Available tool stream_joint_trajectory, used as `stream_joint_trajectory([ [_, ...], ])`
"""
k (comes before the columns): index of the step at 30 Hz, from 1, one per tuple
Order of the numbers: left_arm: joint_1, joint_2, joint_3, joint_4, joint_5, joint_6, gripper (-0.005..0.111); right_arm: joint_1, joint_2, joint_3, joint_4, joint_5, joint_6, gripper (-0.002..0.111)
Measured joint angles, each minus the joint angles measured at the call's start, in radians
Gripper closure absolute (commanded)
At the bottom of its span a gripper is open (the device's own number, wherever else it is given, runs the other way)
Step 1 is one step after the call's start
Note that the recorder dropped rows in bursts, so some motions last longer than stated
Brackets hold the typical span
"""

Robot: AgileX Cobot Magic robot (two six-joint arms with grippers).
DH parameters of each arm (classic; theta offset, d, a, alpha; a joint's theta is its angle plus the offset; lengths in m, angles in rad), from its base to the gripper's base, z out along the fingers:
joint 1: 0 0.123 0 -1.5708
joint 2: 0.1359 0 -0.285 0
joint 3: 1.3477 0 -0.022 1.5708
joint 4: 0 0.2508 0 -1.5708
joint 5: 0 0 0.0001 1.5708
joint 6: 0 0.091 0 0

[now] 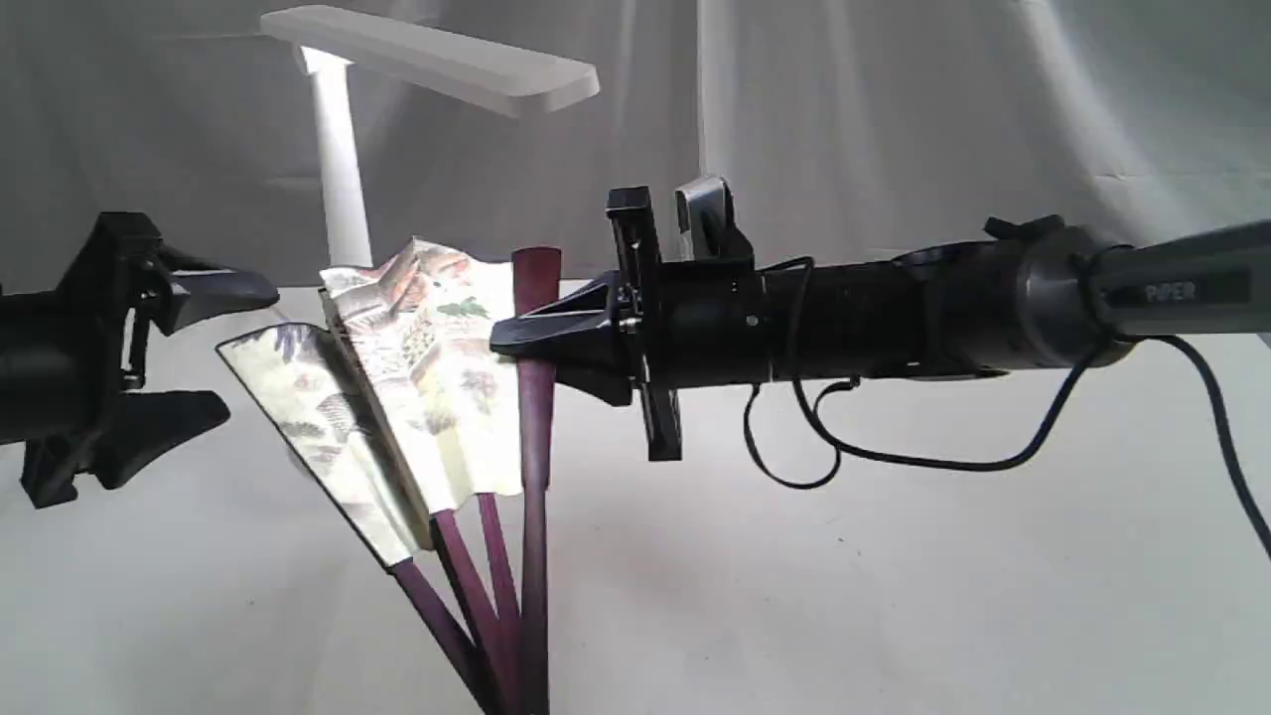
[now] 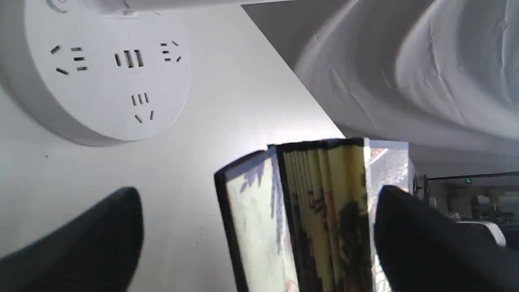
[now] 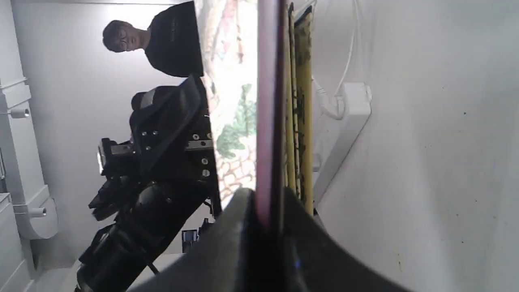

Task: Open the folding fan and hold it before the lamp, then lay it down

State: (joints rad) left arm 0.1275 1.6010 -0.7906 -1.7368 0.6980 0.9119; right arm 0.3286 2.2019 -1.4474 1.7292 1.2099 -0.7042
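The folding fan [image 1: 417, 377] stands upright and partly spread, cream printed leaf above maroon ribs that meet at the table's front edge. My right gripper [image 1: 526, 343] is shut on its right outer maroon rib [image 3: 267, 121], with the fingers of the gripper [image 3: 267, 211] pinching that rib. My left gripper [image 1: 213, 353] is open beside the fan's left edge. In the left wrist view the folded pleats [image 2: 308, 211] lie within the wide gap of the gripper [image 2: 259, 243], not clamped. The white lamp [image 1: 338, 169] stands behind the fan, its round socket base [image 2: 105, 69] on the table.
A white cloth [image 1: 894, 119] hangs behind the white table [image 1: 894, 596]. A black cable [image 1: 894, 457] droops under the right arm. In the right wrist view a white power strip [image 3: 344, 129] with a cord lies beyond the fan, and a person [image 3: 162, 40] stands far off.
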Motion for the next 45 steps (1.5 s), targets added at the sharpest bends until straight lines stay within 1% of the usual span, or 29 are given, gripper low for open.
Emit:
stream_joint_trajectory([
  [2,0.0,0.0,0.0,0.0,0.0,-0.033,0.041,0.0,0.0,0.0,0.0,0.0,-0.002,0.108],
  [5,0.0,0.0,0.0,0.0,0.0,-0.069,0.042,0.0,0.0,0.0,0.0,0.0,-0.002,0.108],
  [7,-0.013,0.0,0.0,-0.001,-0.015,-0.08,0.042,0.0,0.0,0.0,0.0,0.0,-0.002,0.108],
  [12,-0.081,0.02,-0.002,-0.004,-0.029,-0.084,0.042,0.0,0.0,0.0,0.0,0.0,-0.002,0.108],
  [15,-0.093,0.058,-0.002,-0.004,-0.017,-0.086,0.042,0.0,0.0,0.0,0.0,0.0,-0.002,0.108],
  [19,-0.093,0.12,-0.002,-0.004,0.027,-0.086,0.045,0.0,0.0,0.0,0.0,0.0,-0.007,0.108],
  [21,-0.093,0.145,-0.002,-0.004,0.056,-0.086,0.049,0.0,0.0,0.0,0.0,0.0,-0.009,0.108],
  [24,-0.093,0.164,-0.004,-0.004,0.077,-0.086,0.062,0.0,0.0,0.0,-0.007,0.0,-0.011,0.108],
  [29,-0.093,0.164,-0.004,-0.008,0.085,-0.086,0.093,0.0,0.0,0.0,-0.014,-0.006,-0.011,0.108],
  [32,-0.093,0.164,-0.006,-0.03,0.09,-0.098,0.106,0.0,0.0,0.0,-0.022,-0.009,-0.012,0.108],
  [45,-0.093,0.164,-0.006,-0.045,0.1,-0.083,0.107,0.0,0.0,0.0,-0.031,-0.016,-0.031,0.108],
])
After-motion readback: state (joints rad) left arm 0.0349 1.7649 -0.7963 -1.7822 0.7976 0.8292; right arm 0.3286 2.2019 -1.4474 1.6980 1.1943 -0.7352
